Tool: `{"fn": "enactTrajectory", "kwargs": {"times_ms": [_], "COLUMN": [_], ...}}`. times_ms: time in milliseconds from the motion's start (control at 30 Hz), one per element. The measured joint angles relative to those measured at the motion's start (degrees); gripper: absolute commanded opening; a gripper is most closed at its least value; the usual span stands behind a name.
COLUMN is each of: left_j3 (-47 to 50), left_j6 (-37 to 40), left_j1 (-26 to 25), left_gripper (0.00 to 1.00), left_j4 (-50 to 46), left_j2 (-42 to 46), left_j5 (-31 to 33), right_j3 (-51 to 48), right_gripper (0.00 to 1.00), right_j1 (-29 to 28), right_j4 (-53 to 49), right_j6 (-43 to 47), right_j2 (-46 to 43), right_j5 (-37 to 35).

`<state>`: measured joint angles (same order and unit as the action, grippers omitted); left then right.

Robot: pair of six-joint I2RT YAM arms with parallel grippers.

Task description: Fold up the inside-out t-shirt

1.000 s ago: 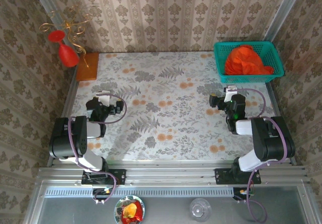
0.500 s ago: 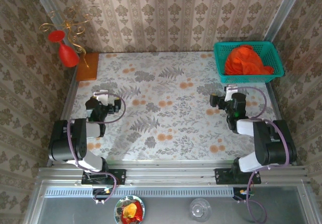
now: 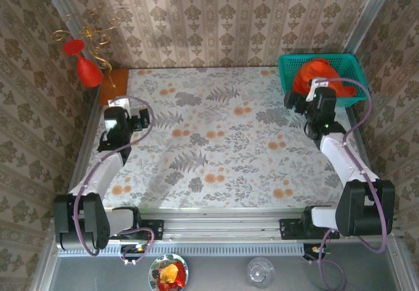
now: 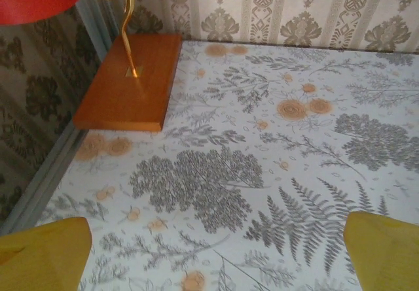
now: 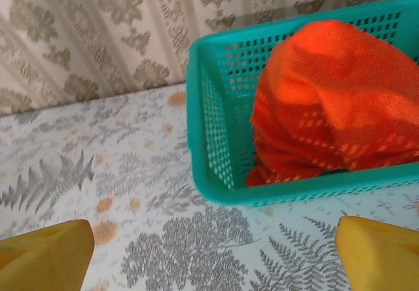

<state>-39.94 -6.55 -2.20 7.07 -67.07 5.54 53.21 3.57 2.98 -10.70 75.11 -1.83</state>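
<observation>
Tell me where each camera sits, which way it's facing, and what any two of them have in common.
Top external: above and behind, looking down on the table; both arms reach in from the bottom.
Left wrist: on the left pincer, facing the wooden block; yellow fingertips at the bottom corners.
Right wrist: on the right pincer, facing the teal basket holding the orange t-shirt; yellow fingertips too.
Shared: top and right wrist both show basket and t-shirt.
</observation>
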Motion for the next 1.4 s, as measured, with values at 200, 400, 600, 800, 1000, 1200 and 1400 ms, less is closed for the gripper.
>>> {"fn": "enactTrajectory", "kwargs": {"times_ms": [200,400,600,800,1000,1200,1400], "left_j3": [-8.02,-16.13,-14.93,-13.57,-13.57,-13.57,-13.57], "left_j6": [-9.29,-9.46,-6.34,-5.79,-5.64,-5.62,-5.62], "left_j1": [6.75,13.29,13.73,14.29,14.29,14.29,14.29], "left_gripper": [1.0,1.0,1.0,1.0,1.0,1.0,1.0], "left_j4": [-19.47,-34.05,-36.26,-36.46,-36.41,-36.26,-36.26], "left_j2": [2.62,3.82,5.95,5.92,4.9,4.44,4.39], "left_j5": [-8.37,-18.08,-20.96,-22.47,-23.61,-24.0,-24.3], "right_j3": [16.7,30.56,40.41,46.36,51.98,57.7,61.46], "right_gripper": [0.81,0.75,0.72,0.7,0.69,0.55,0.18], "right_j1": [3.78,5.42,5.81,5.95,6.43,6.95,7.1], "right_j4": [-11.87,-21.0,-26.03,-29.07,-30.58,-31.3,-31.82], "right_j6": [-4.66,-6.1,-6.23,-6.01,-5.68,-4.68,-4.7], "right_j2": [11.41,23.5,32.72,40.17,46.66,51.54,54.05], "right_j5": [0.31,-0.66,-4.35,-7.41,-10.91,-12.83,-12.94]}}
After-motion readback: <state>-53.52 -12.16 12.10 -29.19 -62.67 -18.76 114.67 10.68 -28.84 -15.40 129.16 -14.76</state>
